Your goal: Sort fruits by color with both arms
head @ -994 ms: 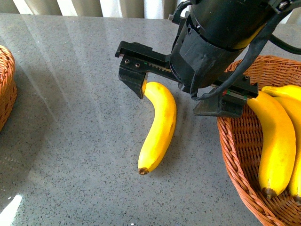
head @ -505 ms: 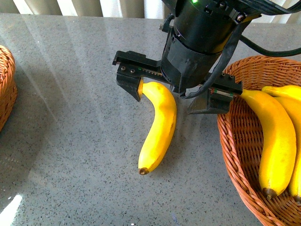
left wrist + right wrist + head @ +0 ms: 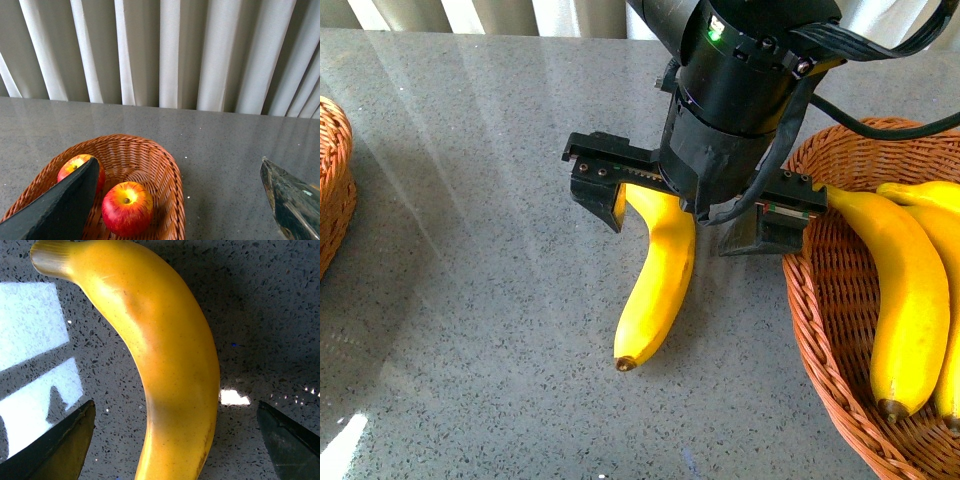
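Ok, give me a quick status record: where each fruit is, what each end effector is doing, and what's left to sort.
loose banana: lying on the grey table, outside both baskets
right end effector: open, jaws straddling the loose banana's upper end, not closed on it
right basket: holds three visible bananas
left basket: holds two apples
left end effector: open, empty, above the left basket
remaining: one banana, seemingly bound for the right basket
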